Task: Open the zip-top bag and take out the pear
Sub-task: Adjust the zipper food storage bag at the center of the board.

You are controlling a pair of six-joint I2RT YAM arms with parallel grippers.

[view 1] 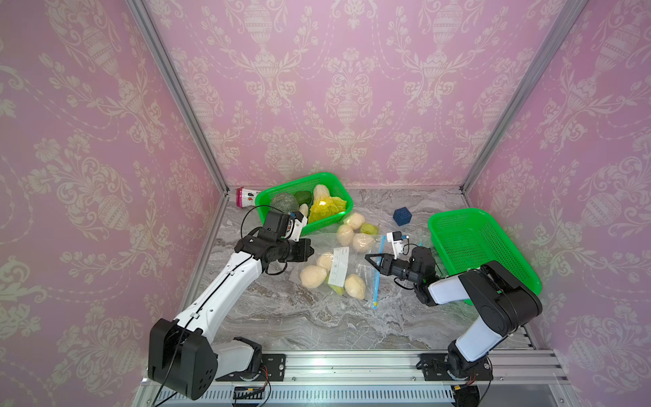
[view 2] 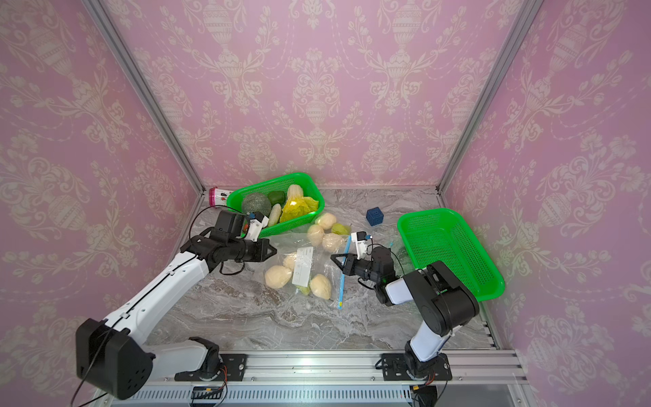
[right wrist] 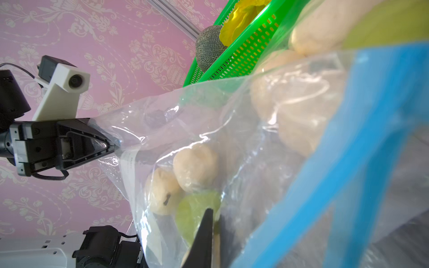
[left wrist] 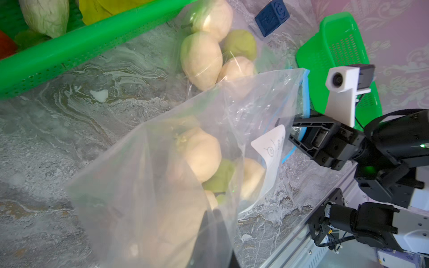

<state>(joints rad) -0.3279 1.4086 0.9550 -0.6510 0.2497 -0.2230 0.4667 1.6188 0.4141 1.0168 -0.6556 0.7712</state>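
Two green baskets and one blue cube sit on the marble table, with two clear bags. The zip-top bag holds three pale pears plus a green pear half hidden under them. The right gripper pinches its blue zip strip; the left gripper meets its opposite edge, jaw spacing unclear. Behind it, the second bag holds four fruits; the rear basket holds a melon, pepper and cabbage.

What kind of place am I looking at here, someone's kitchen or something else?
Probably a staged robot test booth, not a kitchen: pink patterned wallpaper panels in an aluminium frame, and white-and-black robot arms, left and right, bolted to a metal rail.
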